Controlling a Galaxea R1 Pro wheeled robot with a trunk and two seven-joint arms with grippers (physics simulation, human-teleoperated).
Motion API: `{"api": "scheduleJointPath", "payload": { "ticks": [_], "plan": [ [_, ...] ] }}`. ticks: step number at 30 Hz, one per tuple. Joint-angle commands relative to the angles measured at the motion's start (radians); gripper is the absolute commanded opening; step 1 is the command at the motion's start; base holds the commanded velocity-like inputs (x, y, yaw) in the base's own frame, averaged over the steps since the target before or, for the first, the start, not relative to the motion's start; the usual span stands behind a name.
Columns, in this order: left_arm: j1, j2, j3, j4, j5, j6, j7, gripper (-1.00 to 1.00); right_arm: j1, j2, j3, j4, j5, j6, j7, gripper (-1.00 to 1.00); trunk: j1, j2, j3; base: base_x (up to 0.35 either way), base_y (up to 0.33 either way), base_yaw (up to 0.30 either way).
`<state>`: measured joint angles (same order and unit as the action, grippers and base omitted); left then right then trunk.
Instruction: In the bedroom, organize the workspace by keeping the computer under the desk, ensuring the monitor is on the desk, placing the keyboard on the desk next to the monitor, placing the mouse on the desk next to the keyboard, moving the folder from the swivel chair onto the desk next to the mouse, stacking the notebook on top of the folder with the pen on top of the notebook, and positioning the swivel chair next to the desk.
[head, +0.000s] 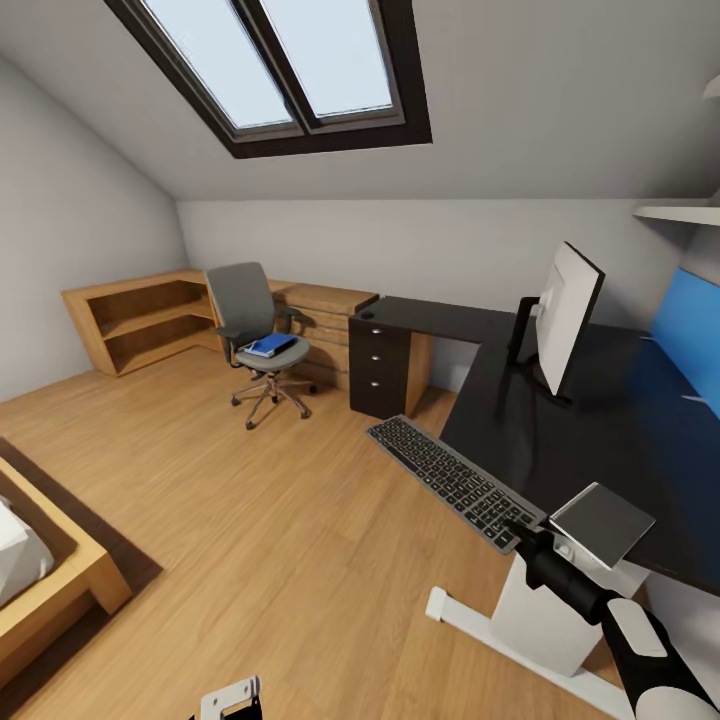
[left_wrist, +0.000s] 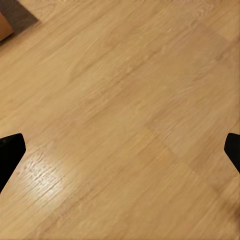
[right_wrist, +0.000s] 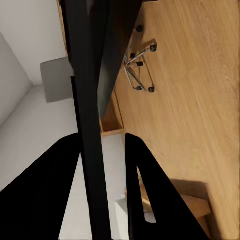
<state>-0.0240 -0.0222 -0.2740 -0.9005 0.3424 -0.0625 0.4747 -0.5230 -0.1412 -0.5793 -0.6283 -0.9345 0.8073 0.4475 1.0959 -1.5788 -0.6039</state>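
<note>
My right gripper (head: 522, 528) is shut on the near end of the grey keyboard (head: 447, 478), which juts out over the floor beside the black desk (head: 600, 440). In the right wrist view the keyboard (right_wrist: 92, 115) runs edge-on between the dark fingers (right_wrist: 145, 190). The monitor (head: 567, 318) stands on the desk. A flat grey slab (head: 603, 522) lies on the desk's near corner. The white computer (head: 545, 612) sits under the desk. A blue folder (head: 270, 346) lies on the grey swivel chair (head: 248, 305). My left gripper (left_wrist: 120, 150) hangs open over bare wood floor.
A black drawer unit (head: 380, 365) and wooden shelves (head: 140, 320) line the far wall. A bed's corner (head: 60, 580) on a dark rug is at the near left. A blue panel (head: 690, 335) stands at the desk's back right.
</note>
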Motion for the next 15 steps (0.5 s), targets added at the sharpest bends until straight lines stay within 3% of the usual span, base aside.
{"api": "scheduleJointPath", "payload": {
  "ticks": [1, 15],
  "plan": [
    [-0.001, 0.001, -0.003, 0.0, 0.01, -0.007, 0.005, 1.0, -0.001, 0.001, -0.004, 0.001, 0.013, 0.004, 0.002, -1.0, 0.0, 0.0, -0.001, 0.0, 0.0, 0.0],
    [-0.001, 0.002, 0.001, 0.0, 0.012, -0.005, 0.007, 1.0, -0.002, 0.005, 0.002, 0.0, 0.013, 0.004, 0.022, -1.0, -0.046, 0.084, 0.037, 0.0, 0.0, 0.0]
  ]
}}
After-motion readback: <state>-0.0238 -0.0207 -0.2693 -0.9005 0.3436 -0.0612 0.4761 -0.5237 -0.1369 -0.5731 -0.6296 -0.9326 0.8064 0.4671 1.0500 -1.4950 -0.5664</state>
